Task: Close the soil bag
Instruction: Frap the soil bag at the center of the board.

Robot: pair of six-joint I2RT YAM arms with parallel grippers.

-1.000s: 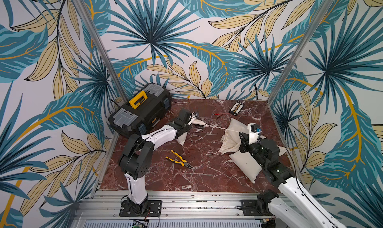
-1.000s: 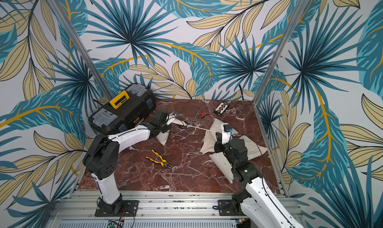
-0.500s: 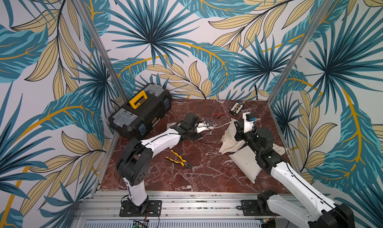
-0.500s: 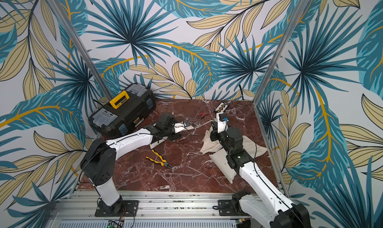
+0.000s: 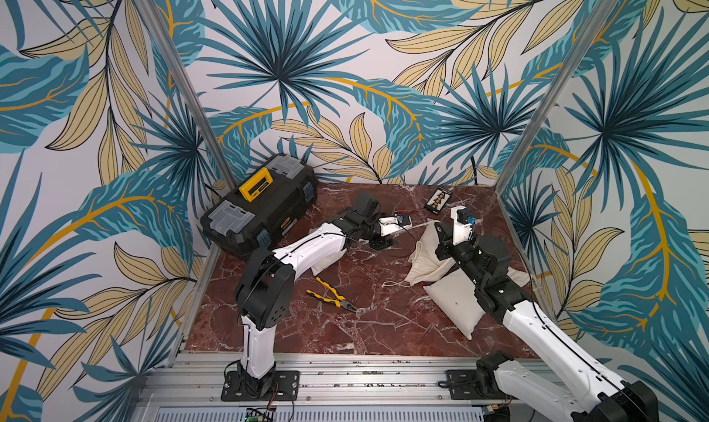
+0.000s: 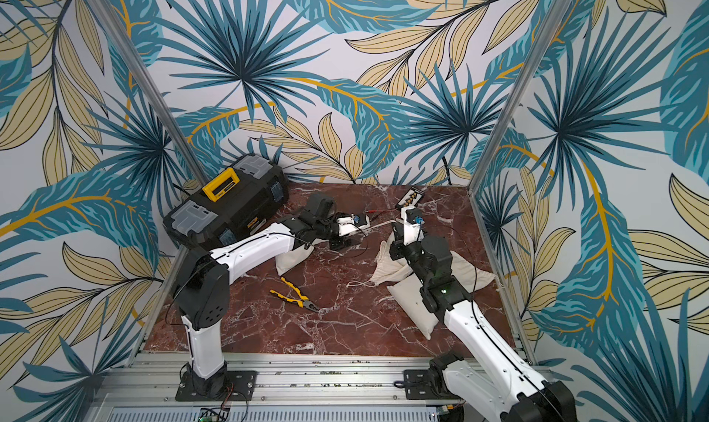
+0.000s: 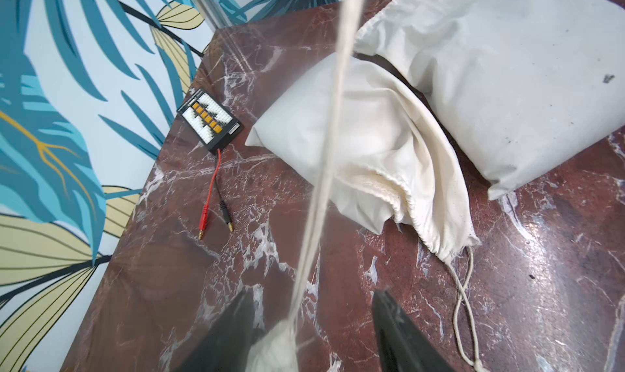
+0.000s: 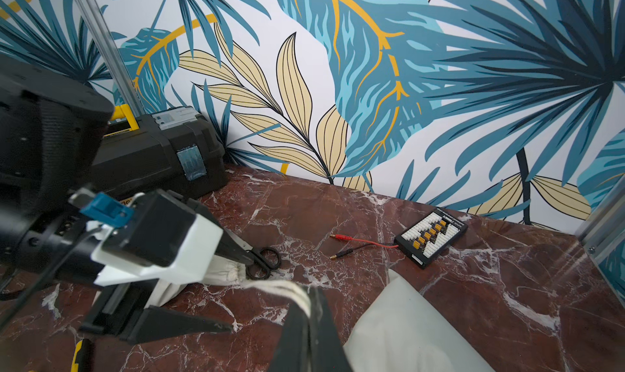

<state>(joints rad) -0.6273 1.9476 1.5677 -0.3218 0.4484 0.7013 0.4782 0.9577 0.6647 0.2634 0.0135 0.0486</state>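
Observation:
The soil bag (image 5: pixel 424 257) is a cream cloth drawstring sack lying on the marble at the left, under my left arm, its mouth (image 7: pixel 399 191) gathered. Its drawstring (image 7: pixel 333 109) runs up from the bag. My right gripper (image 8: pixel 309 296) is shut on that cord, to the right of the bag in both top views (image 5: pixel 438 227) (image 6: pixel 395 229). My left gripper (image 7: pixel 314 319) stands open just left of it (image 5: pixel 412 228). The bag's gathered cloth shows between the parted jaws, against one finger.
A fuller white bag (image 5: pixel 456 305) lies under my right arm, another (image 5: pixel 326 264) beside it. Black toolbox (image 5: pixel 261 205) at back left. Yellow pliers (image 5: pixel 332 297) mid-table. Scissors (image 8: pixel 262 262) and a black connector board (image 5: pixel 437 199) with red and black leads sit near the back wall.
My left gripper has opened and moved right toward the right gripper. My right gripper, still shut on the cord, has lifted and moved toward the back wall.

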